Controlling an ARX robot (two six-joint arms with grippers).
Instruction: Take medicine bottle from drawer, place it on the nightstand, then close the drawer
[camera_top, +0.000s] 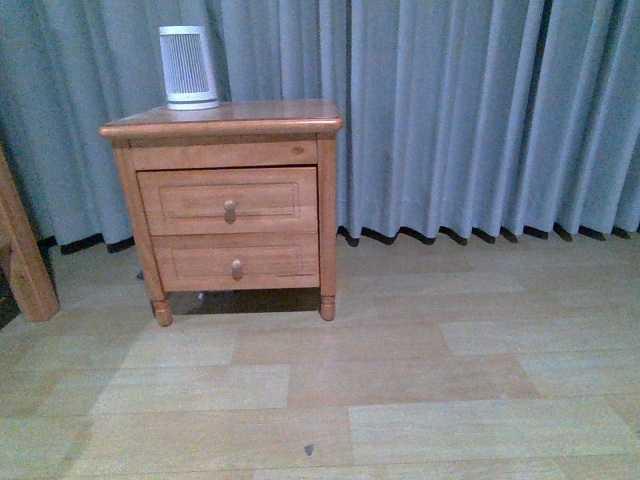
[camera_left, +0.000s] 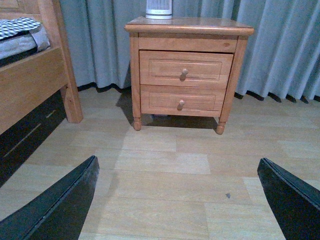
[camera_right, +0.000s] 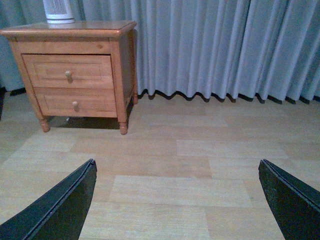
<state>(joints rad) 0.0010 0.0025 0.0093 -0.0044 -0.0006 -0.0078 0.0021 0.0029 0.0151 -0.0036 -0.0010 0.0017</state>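
- Nightstand stands on the wood floor, its back to a grey-blue curtain.
- Drawer (the upper, taller one) is pushed in, with its front about level with the frame. Its round knob sits at the centre of the panel.
- Lower drawer is also shut.
- Medicine bottle: not visible in any view. The drawer's inside is hidden behind its shut front.
- Worktop of the nightstand carries one white ribbed cylinder, upright, near the back-left corner.
- Left gripper: jaws spread wide with nothing between them, above bare floor and well apart from the nightstand.
- Right gripper: jaws likewise spread wide and holding nothing, over the floor with the nightstand far off.
- Front view shows neither arm.
- Left wrist view: a wooden bed frame stands near the nightstand, with a gap between them.
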